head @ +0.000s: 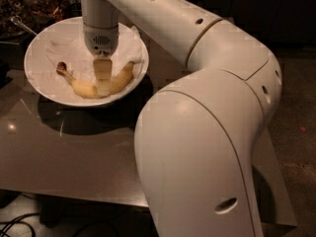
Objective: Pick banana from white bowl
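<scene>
1 banana lies in the white bowl, on the white paper that lines it. It is curved like a smile: the dark brown stem tip points to the left, and the other end rises toward the right side of the bowl. The gripper hangs straight down into the bowl, and its lower end meets the middle of the banana and covers that part of the fruit. From this side I see only 1 flat beige face of it, so I cannot tell whether it is wide, narrow or clamped on the banana. Just above it is the round pale wrist with a small grille.

The bowl stands on the far left part of a dark, glossy table, with its shadow on the near side. The white arm of the robot fills the near right of the view, with 1 big rounded joint close to the camera and a long link reaching far left over the bowl. Behind the bowl, at far left, is some dark clutter that I cannot identify. Black cables lie at near left, below the table edge.
</scene>
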Available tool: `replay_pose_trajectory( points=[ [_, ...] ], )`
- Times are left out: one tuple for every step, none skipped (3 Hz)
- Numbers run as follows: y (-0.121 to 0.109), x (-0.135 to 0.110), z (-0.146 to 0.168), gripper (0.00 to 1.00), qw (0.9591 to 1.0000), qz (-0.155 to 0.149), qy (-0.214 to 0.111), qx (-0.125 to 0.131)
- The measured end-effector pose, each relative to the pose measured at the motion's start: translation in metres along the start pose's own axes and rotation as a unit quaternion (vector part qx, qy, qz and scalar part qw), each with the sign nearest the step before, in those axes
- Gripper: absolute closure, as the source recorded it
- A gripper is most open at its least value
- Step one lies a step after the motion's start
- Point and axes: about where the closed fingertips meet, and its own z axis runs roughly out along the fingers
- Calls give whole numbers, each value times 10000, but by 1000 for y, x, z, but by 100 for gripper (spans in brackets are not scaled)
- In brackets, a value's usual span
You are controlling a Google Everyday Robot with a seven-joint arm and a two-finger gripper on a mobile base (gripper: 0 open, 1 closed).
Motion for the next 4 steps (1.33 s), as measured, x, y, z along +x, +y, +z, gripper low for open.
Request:
replay_pose_trajectory(
  points=[
    [-5,4,7,34,10000,12,18,-67],
    [-8,6,14,34,9999,17,33,-131],
    [-9,6,19,54,9998,-38,68,-180],
    [-9,6,19,77,9998,-38,68,-179]
  ],
)
